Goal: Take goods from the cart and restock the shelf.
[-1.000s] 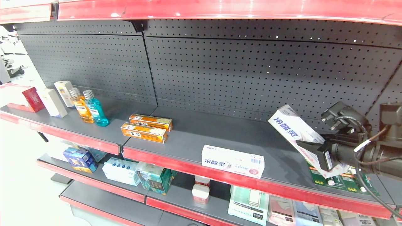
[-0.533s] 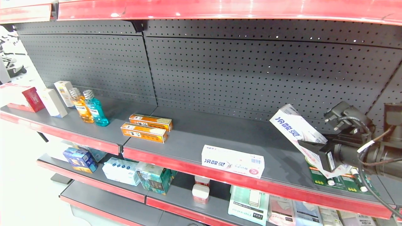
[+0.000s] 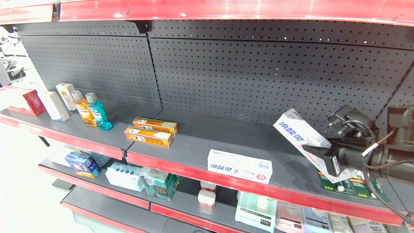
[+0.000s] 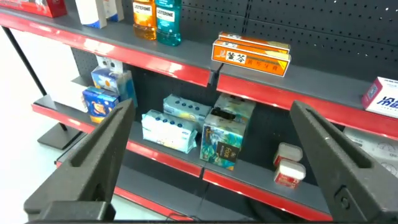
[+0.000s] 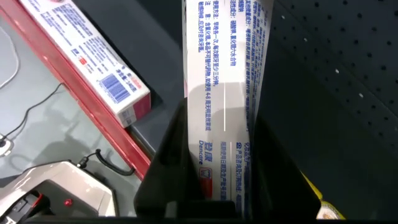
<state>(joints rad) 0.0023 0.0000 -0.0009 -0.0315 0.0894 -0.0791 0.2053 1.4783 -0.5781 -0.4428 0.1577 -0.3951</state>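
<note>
The left gripper (image 4: 211, 109) hangs with its 2 fingers spread wide and nothing between them, facing the lower shelves. 1 lying toothpaste box (image 3: 239, 165) rests at the front edge of the shelf (image 3: 207, 136). Farther back and to the right, the right gripper (image 3: 318, 154) is clamped on the lower end of the tilted toothpaste box (image 3: 299, 132), held above the shelf board.

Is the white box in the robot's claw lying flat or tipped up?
Tipped up. The white box slants in the right gripper above the shelf, its far end raised.
</note>
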